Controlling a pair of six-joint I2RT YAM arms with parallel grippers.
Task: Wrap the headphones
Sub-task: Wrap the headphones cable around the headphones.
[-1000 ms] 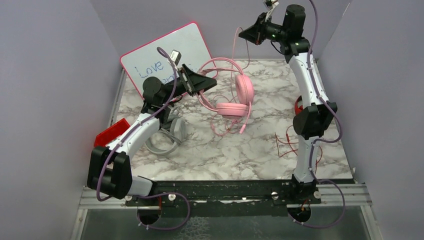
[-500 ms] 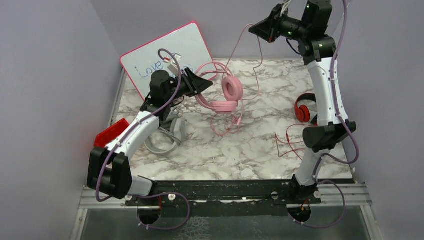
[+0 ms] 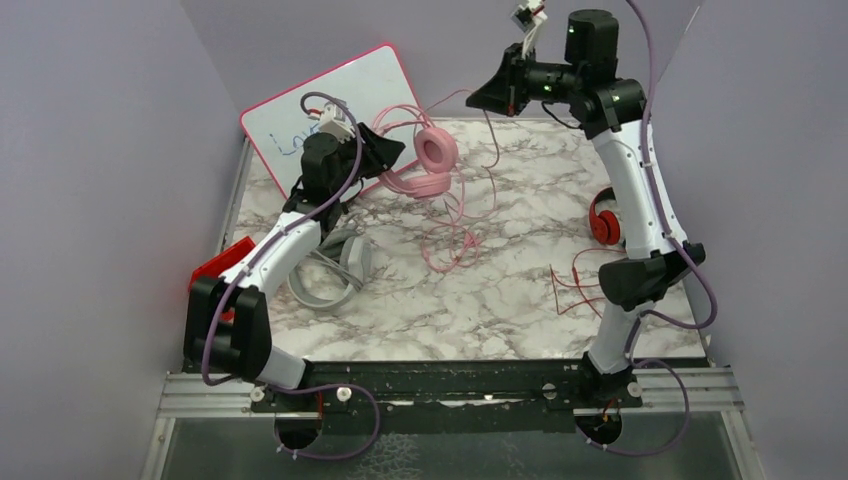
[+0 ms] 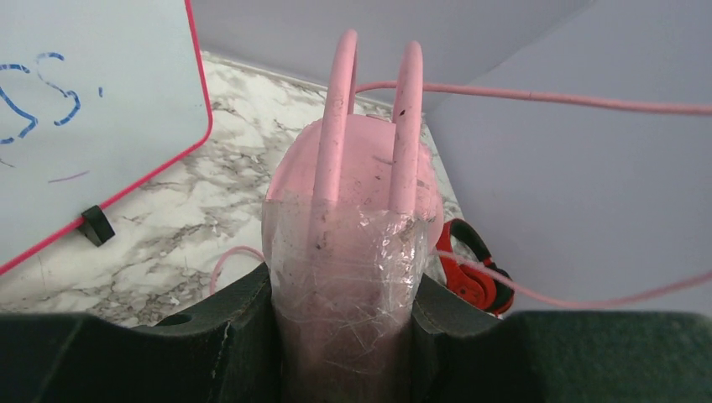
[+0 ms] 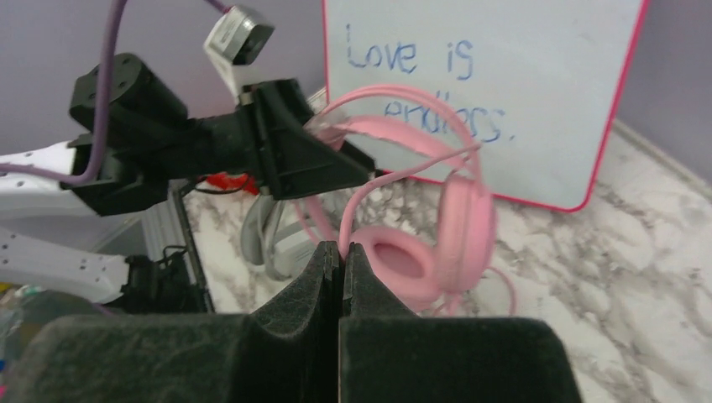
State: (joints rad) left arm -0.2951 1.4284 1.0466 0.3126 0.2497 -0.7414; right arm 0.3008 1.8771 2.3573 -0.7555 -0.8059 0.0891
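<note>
Pink headphones [image 3: 432, 150] held up at rear of table [image 3: 500, 300], beside whiteboard [image 3: 385, 80]. Headband clamped in left end effector [image 4: 344, 285]. Right end effector [image 5: 340, 252] pressed together on cable [image 4: 546, 97], raised at back. Step judged: cable being wound around headband. Turns to be laid close, tension light; slack on table to be watched for snags.

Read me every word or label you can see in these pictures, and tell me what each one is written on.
"Love is": blue marker, top line on the whiteboard, right wrist view.
"endless.": the line below it, crossed by the headband of the pink headphones.
Left wrist view: only fragments of blue strokes on the board, unreadable.
No other text is legible.
</note>
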